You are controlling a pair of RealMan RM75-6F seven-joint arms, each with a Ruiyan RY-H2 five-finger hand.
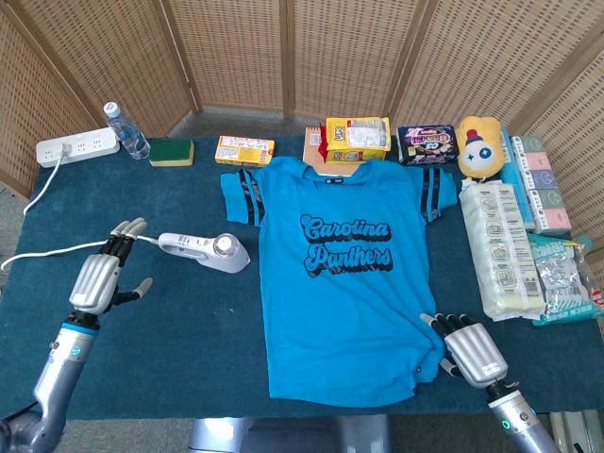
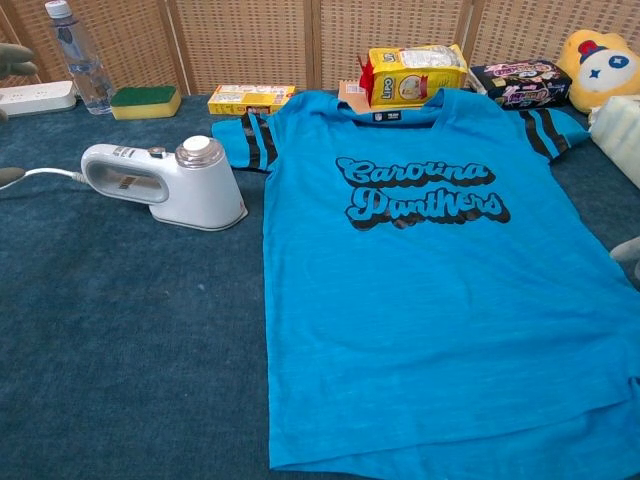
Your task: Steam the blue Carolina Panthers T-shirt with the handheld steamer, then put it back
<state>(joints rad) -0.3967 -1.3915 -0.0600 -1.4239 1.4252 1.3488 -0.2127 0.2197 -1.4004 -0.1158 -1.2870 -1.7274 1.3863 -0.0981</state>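
- We judge the task to be at or very near its end: the steamer [image 1: 205, 251] lies on the blue table [image 1: 198, 340], in neither hand, just left of the T-shirt [image 1: 344, 283].
- Whether the steaming was actually done we cannot tell; the cloth shows no sign either way.
- If it was done, nothing is left but to clear our arms. If not, the whole pass over the shirt is ahead of us.
- Our left hand [image 1: 99, 278] hangs near the steamer's handle end but apart from it, fingers spread and holding nothing.
- Our right hand [image 1: 472, 347] sits at the shirt's lower right hem, fingers fanned out and gripping nothing. From the head view we cannot say whether the fingertips touch the fabric.
- The T-shirt lies flat, front up, collar toward the far edge, dark striped sleeves spread, the "Carolina Panthers" lettering fully readable.
- It looks mostly smooth; the lower right corner by our right hand is a little rumpled.
- The steamer is white with a round cap, its cord [image 1: 47, 251] trailing left.
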